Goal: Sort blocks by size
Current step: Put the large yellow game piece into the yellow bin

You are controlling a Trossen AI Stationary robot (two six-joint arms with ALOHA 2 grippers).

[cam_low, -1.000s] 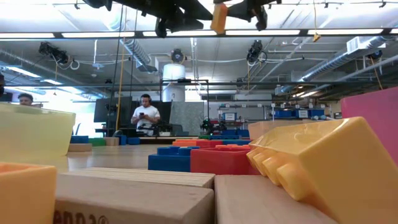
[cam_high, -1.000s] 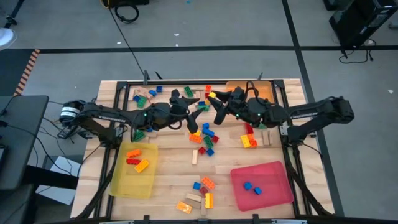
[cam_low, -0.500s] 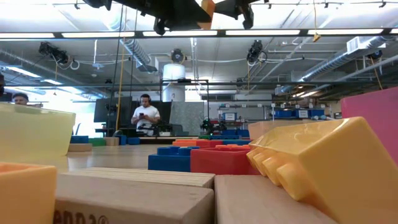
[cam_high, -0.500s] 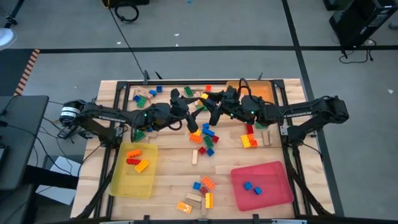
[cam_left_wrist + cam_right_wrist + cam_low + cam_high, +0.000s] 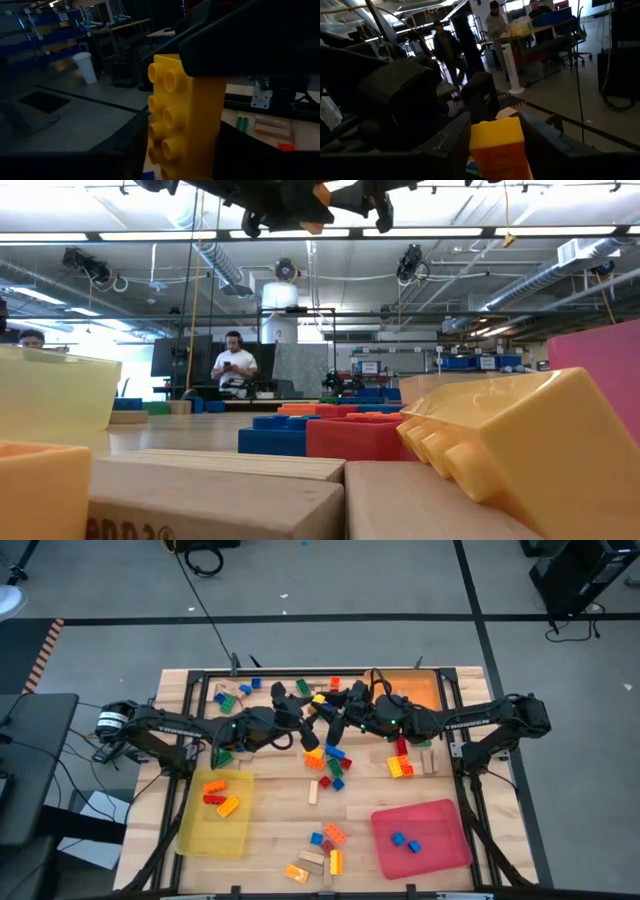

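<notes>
High over the far middle of the table, my two grippers meet at one yellow block (image 5: pixel 321 698), which also shows at the top of the low view (image 5: pixel 320 194). My right gripper (image 5: pixel 336 706) reaches in from the table's right and is shut on it. My left gripper (image 5: pixel 310 706) comes from the table's left, and its fingers are closing around the same block (image 5: pixel 182 115). Other blocks lie loose on the table's middle (image 5: pixel 330 762), near its front edge (image 5: pixel 322 850) and at the far left (image 5: pixel 232 695). My left gripper has the yellow block between its two fingers, the studded face (image 5: pixel 162 117) against one finger and the smooth back against the other. The fingers come level from the table's left. The block is clear of the table. My right gripper pinches the yellow block's other end (image 5: pixel 496 137) between its two fingers, coming level from the table's right. One of its fingers (image 5: pixel 240 45) lies over the block's end in the left wrist view. The block is held high above the table.
A yellow tray (image 5: pixel 190 830) at the front left holds orange and red blocks. A red tray (image 5: pixel 440 840) at the front right holds two blue ones. An orange tray (image 5: pixel 420 688) sits at the far right. People stand in the room beyond the table.
My right gripper has carried the yellow block toward the table's left, up to my left gripper, staying high and level. The block now stands between my left gripper's fingers.
</notes>
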